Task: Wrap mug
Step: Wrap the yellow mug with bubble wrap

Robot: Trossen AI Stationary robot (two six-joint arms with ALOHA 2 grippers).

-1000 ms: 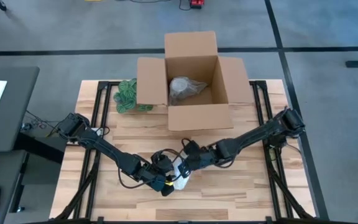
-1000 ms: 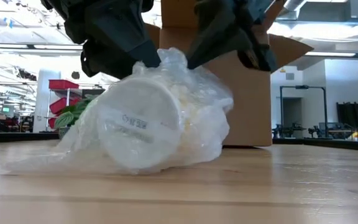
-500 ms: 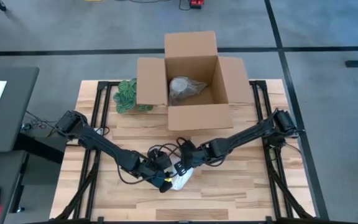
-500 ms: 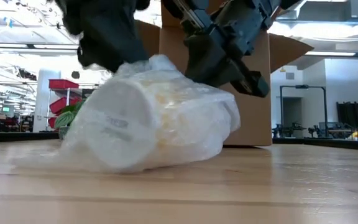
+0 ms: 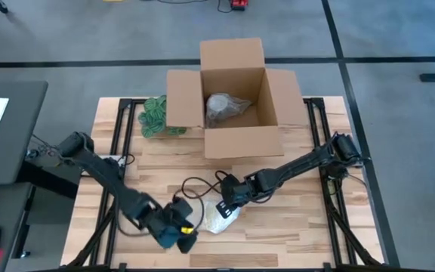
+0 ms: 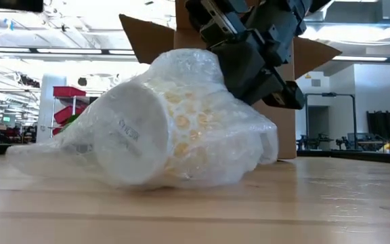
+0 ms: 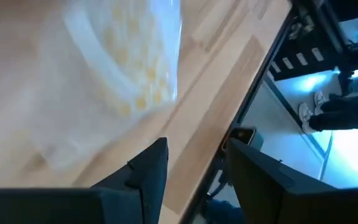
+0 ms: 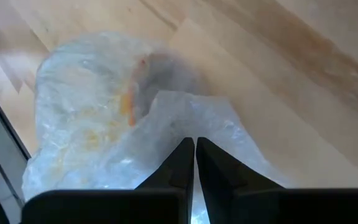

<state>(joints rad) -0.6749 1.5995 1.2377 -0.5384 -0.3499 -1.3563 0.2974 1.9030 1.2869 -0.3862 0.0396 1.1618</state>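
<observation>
A white mug with yellow marks, wrapped in clear bubble wrap (image 5: 219,220), lies on its side on the table near the front edge, its base (image 6: 127,139) turned toward the near edge. My right gripper (image 5: 226,207) (image 8: 195,144) is right at its far side, shut on the wrap. My left gripper (image 5: 184,237) (image 7: 194,163) stands open to the left of the bundle (image 7: 126,59), nearer the front edge, touching nothing. My right gripper pinches a loose flap of the bubble wrap (image 8: 182,115) between its two fingertips, on the bundle's far upper side. The fingers slant down from the table's far right. One layer or several, I cannot tell. The bundle rests on the table.
An open cardboard box (image 5: 236,132) stands at the far middle with another wrapped bundle (image 5: 223,108) inside. A green plant-like thing (image 5: 155,117) lies left of the box. Bare wood lies left and right of the mug.
My left gripper has let go of the bundle and drawn back toward the table's near left corner, out of the low view. The wrapped mug has turned a little on the table, and the wrap now lies further over it. My right gripper has stayed at the wrap.
</observation>
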